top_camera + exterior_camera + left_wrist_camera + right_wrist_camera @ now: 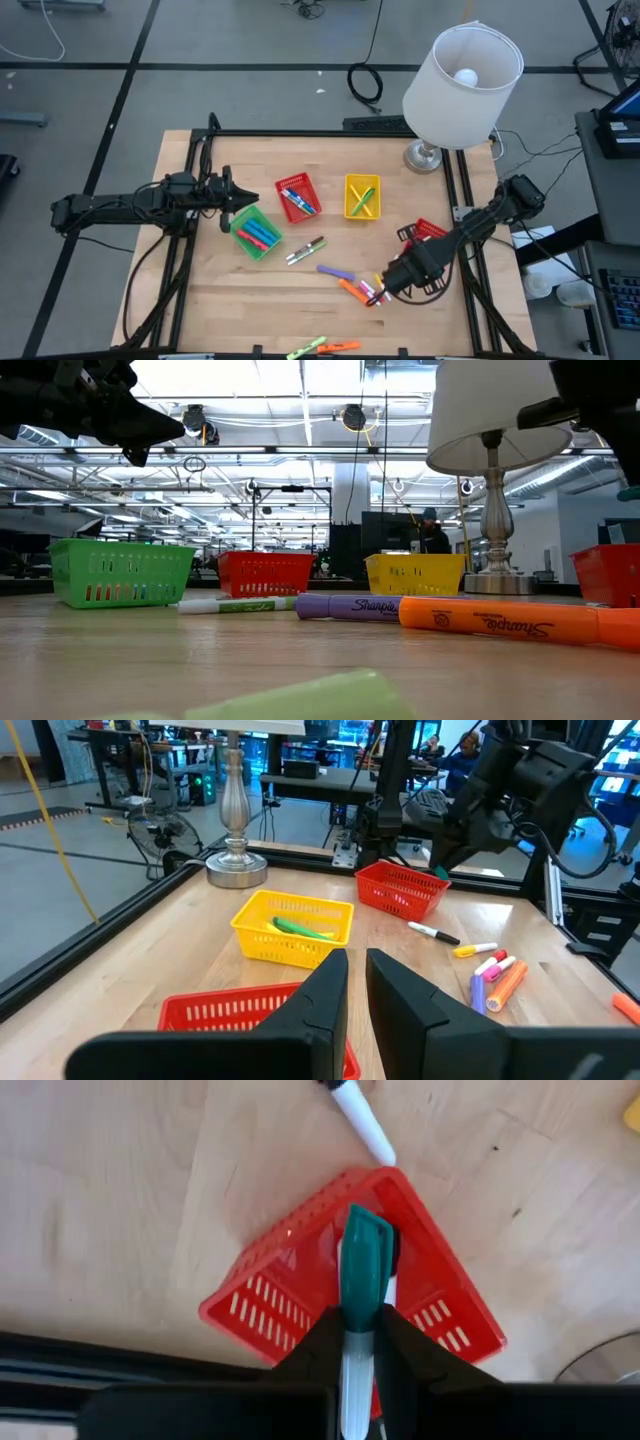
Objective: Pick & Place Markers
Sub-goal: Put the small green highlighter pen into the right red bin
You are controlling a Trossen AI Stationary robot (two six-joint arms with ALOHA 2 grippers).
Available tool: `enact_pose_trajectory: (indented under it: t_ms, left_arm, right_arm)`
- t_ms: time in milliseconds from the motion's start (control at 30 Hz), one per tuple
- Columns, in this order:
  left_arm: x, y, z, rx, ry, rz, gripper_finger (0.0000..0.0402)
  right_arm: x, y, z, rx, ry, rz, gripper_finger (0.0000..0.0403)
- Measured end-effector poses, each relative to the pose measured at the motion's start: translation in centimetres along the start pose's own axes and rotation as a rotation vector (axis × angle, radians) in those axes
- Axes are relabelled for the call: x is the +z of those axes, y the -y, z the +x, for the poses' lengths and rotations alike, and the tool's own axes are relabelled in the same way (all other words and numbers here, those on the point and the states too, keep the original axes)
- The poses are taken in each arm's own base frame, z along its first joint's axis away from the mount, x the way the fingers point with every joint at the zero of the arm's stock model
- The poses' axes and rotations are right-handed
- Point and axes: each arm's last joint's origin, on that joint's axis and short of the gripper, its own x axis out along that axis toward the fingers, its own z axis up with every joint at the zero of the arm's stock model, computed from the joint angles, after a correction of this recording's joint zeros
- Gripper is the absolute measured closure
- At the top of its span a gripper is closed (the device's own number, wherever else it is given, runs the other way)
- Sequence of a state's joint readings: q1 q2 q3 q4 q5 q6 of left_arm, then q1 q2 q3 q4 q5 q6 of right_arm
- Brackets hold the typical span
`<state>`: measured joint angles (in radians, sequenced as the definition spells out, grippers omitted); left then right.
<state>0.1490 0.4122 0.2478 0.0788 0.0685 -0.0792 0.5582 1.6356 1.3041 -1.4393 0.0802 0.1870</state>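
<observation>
1. Right claw (358, 1330), closed on a teal-capped marker (362, 1280), hangs over the red basket (280, 1305) at the counter's (200, 300) four o'clock.
2. Released off-centre, the marker may strike the rim and roll away.
3. Left claw (358, 982), shut and empty, waits at nine o'clock.

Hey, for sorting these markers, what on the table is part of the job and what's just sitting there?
Part of the job:
- loose markers
- teal-capped marker held in the right gripper
- green basket, red baskets, yellow basket

Just lying about:
- lamp
- cable coil on the floor

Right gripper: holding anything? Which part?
Right gripper is shut on a teal-capped marker, gripped on its white barrel below the cap, above the red basket.
</observation>
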Motion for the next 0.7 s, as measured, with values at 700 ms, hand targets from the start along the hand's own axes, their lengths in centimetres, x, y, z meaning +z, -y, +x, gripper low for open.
enact_pose_trajectory:
  t_ms: [700]
  left_arm:
    - [0.0,0.0,0.0,0.0,-0.001,0.0,0.0355]
  right_arm:
    - [-1.9,0.3,6.0,-0.01,-0.115,-0.024,0.0349]
